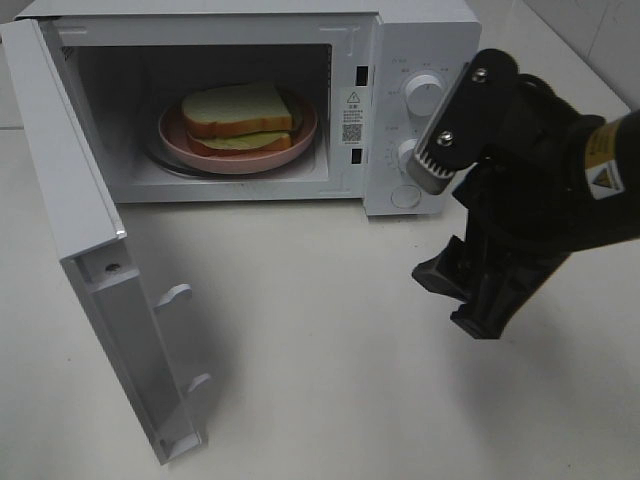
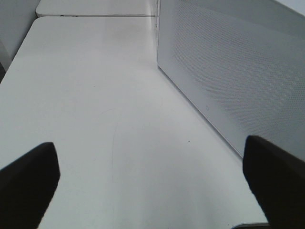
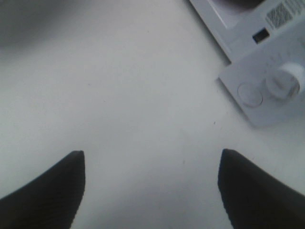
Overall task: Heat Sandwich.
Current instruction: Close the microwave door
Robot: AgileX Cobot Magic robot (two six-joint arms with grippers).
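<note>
left claw [image 2: 151, 152] showed only in its own wrist view: fingers spread wide, nothing between them, bare white table [image 2: 95, 95] under it. off to one side of that claw stood a white dotted panel [image 2: 228, 71]; couldn't tell if it was the door or the oven's side. the overhead view didn't show this claw at all.

overhead view: microwave door [image 1: 90, 250] hung wide open, well apart from the right claw [image 1: 455, 300] on its left. the sandwich [image 1: 240, 110] sat inside the microwave [image 1: 420, 40] on a pink plate [image 1: 300, 140], up and left of the right claw, well apart, not touched. neither wrist view showed the sandwich.

the two knobs [image 1: 425, 95] on the control panel were near the right arm's wrist, above the claw. right wrist view gave the close look: fingers spread apart, pinching nothing, over bare table, with the lower knob [image 3: 286, 81], a round button [image 3: 250, 94] and a barcode sticker [image 3: 279, 14] ahead of the claw and off to one side.
</note>
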